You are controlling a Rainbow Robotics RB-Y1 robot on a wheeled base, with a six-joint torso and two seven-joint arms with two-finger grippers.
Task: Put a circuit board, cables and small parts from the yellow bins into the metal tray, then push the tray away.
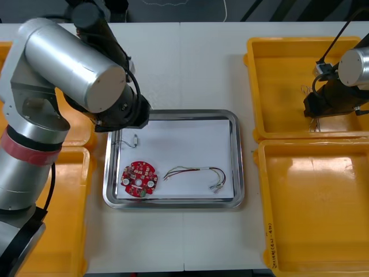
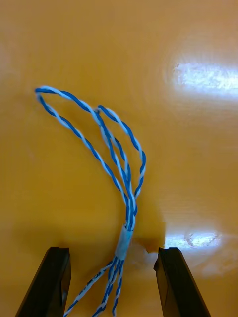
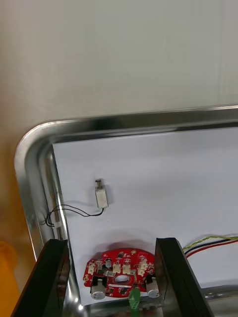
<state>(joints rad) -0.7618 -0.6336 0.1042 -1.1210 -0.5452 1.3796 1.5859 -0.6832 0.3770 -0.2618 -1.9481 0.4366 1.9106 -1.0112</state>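
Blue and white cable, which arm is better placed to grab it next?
Right. The right gripper sits low in the far right yellow bin, fingers open either side of the blue and white cable. The left gripper hangs over the far left corner of the metal tray.

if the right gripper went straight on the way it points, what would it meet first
Probably the twisted blue and white cable, lying between the open fingers of the right gripper; just behind it, the yellow bin floor. Depth is unclear.
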